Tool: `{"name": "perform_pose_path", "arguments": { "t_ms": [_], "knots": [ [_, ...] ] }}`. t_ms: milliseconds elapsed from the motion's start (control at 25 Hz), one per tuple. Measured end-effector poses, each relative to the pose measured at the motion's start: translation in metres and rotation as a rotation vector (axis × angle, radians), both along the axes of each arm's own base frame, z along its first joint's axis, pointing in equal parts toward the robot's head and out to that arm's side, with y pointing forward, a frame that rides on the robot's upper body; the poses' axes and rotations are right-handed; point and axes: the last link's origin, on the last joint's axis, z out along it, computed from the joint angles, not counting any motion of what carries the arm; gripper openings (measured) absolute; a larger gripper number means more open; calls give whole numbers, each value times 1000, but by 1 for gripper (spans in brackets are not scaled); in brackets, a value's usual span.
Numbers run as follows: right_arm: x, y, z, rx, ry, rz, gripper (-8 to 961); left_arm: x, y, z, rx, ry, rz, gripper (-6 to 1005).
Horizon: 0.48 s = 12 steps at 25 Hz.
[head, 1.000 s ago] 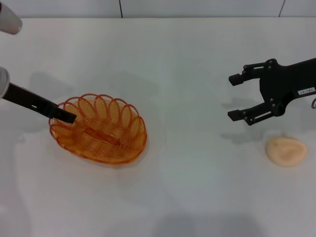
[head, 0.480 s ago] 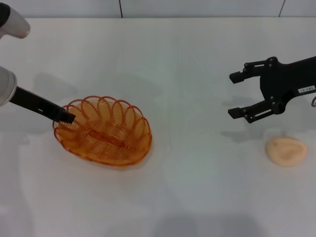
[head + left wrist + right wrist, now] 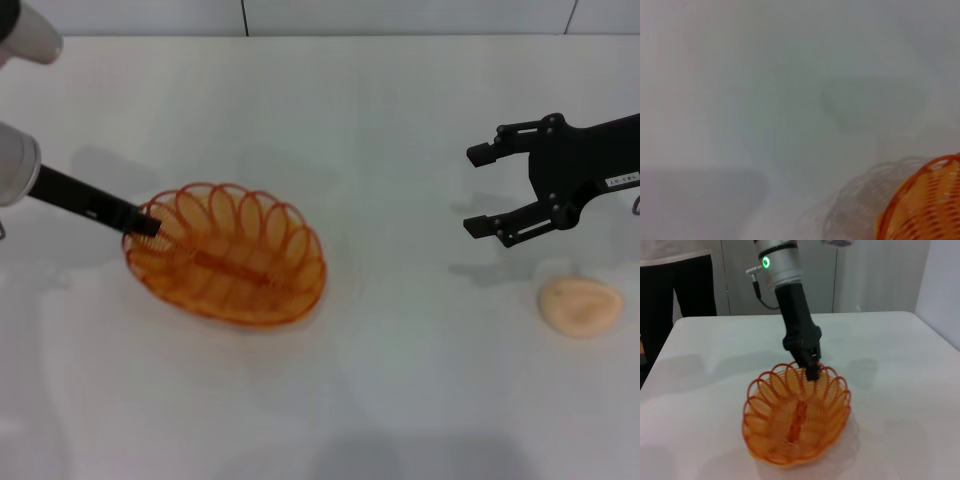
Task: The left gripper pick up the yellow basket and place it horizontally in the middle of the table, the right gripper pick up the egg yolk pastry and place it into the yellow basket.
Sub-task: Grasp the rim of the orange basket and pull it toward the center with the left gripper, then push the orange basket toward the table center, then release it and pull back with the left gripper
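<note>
Pinched on the looped rim at the near-left end of the yellow basket (image 3: pixel 226 255), the left pincer (image 3: pixel 145 225) has its two fingers closed over one of the wire scallops, which looks like the only place thin enough for such a narrow claw to hold. From the right wrist view the basket (image 3: pixel 796 416) seems to tip a little, the held end higher than the far end, so I judge it is being carried or dragged by that rim toward the middle of the desk (image 3: pixel 380 120) and is not yet set down flat; it sits left of centre for now. Over on the right side the right pincer (image 3: pixel 484 190) hangs above the desk with its fingers spread wide and nothing between them, just beyond the egg yolk pastry (image 3: pixel 580 306), which lies alone near the right edge. That placing makes sense to me: it is waiting close to its pastry until the basket has landed. Apart from these things the desk is a plain white top, faintly glossy, with soft shadows under the arms. Behind it, the right wrist view shows pale cabinet doors (image 3: pixel 860 275) and someone in dark clothes (image 3: pixel 677 295) standing by the desk's far corner.
</note>
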Motion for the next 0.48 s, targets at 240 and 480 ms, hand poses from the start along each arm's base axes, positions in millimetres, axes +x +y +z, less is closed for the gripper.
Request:
{"name": "perform_pose_path", "arguments": {
  "t_ms": [240,480],
  "knots": [
    [-2,0,3,17,1,13,870,19,3,5,45,-105,56,90],
    [-2,1,2,38,-3,41,870,40,12,-5,74,-209,174,80]
  ]
}}
